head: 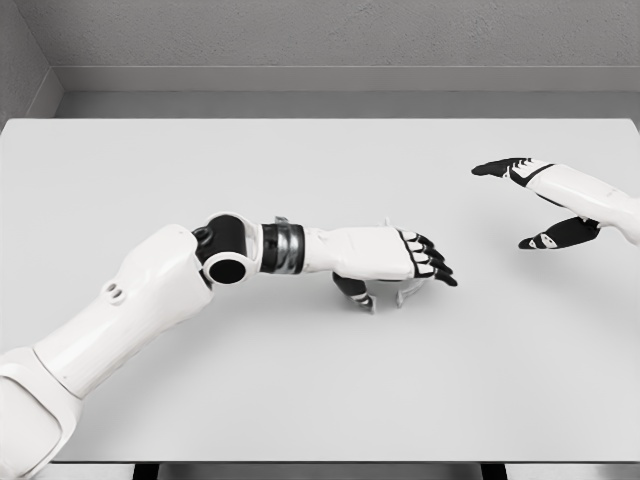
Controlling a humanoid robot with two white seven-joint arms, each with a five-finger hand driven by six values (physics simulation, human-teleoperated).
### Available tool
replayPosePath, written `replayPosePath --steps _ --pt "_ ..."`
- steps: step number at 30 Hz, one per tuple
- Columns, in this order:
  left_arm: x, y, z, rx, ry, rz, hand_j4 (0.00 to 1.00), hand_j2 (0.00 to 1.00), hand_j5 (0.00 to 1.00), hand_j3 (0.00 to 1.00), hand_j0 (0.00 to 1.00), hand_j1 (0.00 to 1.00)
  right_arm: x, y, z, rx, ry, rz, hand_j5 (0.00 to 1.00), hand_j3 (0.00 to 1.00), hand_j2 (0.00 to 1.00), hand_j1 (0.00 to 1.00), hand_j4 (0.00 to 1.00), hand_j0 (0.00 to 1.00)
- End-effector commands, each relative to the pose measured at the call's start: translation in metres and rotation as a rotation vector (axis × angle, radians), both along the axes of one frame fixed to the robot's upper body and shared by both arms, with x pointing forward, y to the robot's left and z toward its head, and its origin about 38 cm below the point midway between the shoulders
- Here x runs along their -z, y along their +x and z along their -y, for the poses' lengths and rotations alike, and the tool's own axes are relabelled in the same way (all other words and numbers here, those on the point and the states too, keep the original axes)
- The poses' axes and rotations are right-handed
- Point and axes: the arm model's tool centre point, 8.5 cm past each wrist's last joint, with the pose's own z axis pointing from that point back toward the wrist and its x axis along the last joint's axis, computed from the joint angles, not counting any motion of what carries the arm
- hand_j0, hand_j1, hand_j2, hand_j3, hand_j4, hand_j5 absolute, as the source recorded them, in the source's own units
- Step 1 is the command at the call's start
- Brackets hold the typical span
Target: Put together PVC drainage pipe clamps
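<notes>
near table centre, under the left hand (385, 255): one small white pipe clamp (385, 297), mostly hidden by the palm; only pale legs or lugs show below the hand, resting on the table (300, 400). exact shape not legible.
left hand: palm down over the clamp, dark-tipped fingers (435, 262) extended forward, thumb tucked beneath beside the part; whether it actually grips the clamp cannot be told.
right hand (545, 200): at the right edge, raised, thumb and fingers spread wide, holding nothing, well apart from the clamp.
handling, judged: light, rigid moulded plastic, smooth and likely slippery; small enough to skid on the matte table. best taken across its two outer sides, not by the thin lugs.
surface: flat, pale grey, matte.
</notes>
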Motion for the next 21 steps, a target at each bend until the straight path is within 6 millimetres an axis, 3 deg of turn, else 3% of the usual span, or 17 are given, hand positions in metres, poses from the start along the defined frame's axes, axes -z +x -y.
replayPosePath --steps 1,15,18,21 --pt "-0.001 0.000 0.001 -0.001 -0.006 -0.002 0.99 0.99 0.99 0.99 0.99 0.99 -0.001 0.000 0.000 0.002 0.007 -0.001 1.00 1.00 1.00 1.00 1.00 1.00" --pt "-0.008 0.000 0.009 0.011 -0.019 0.008 0.99 0.99 0.99 0.99 0.99 0.99 -0.001 0.000 0.001 0.003 0.008 0.000 1.00 1.00 1.00 1.00 1.00 1.00" --pt "-0.016 0.006 -0.002 -0.006 -0.024 0.023 0.99 0.99 0.99 0.99 0.99 0.99 -0.001 0.000 0.001 0.003 0.008 0.000 1.00 1.00 1.00 1.00 1.00 1.00" --pt "-0.022 0.009 -0.029 -0.028 0.001 0.057 0.99 0.99 0.99 0.99 0.99 0.99 -0.001 0.000 0.001 0.003 0.008 0.000 1.00 1.00 1.00 1.00 1.00 1.00"
